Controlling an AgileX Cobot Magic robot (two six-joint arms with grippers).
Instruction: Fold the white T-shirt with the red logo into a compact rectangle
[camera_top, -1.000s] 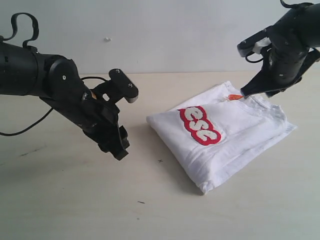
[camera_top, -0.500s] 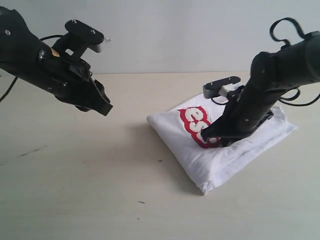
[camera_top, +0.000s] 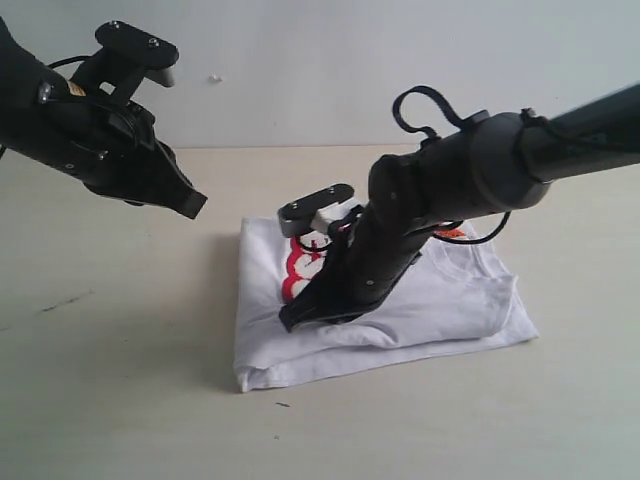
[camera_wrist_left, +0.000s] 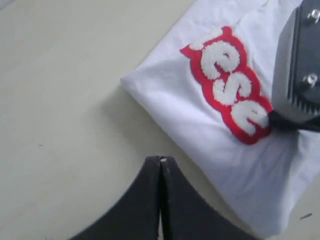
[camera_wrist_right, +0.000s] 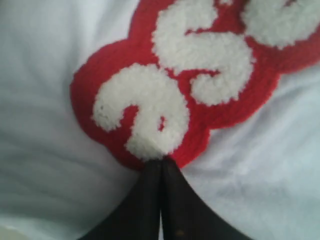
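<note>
The white T-shirt (camera_top: 440, 300) lies folded into a rectangle on the table, its orange neck tag (camera_top: 452, 233) showing at the far side. The red logo (camera_top: 298, 272) sits on its left half, partly hidden by my right arm; it is also clear in the left wrist view (camera_wrist_left: 230, 85) and fills the right wrist view (camera_wrist_right: 175, 85). My right gripper (camera_top: 292, 322) is shut, its tips (camera_wrist_right: 161, 161) pressing down at the logo's edge. My left gripper (camera_top: 192, 205) hangs shut above the table, left of the shirt (camera_wrist_left: 161, 159), holding nothing.
The pale wooden table (camera_top: 110, 390) spreads around the shirt, with a few small dark marks (camera_top: 283, 404) near the front. A plain wall (camera_top: 300, 60) stands behind. My right arm reaches across the shirt from the right.
The shirt has slid left and turned, now lying squarer to the table. My right gripper moved left and down onto the logo. The left arm rose higher at the left.
</note>
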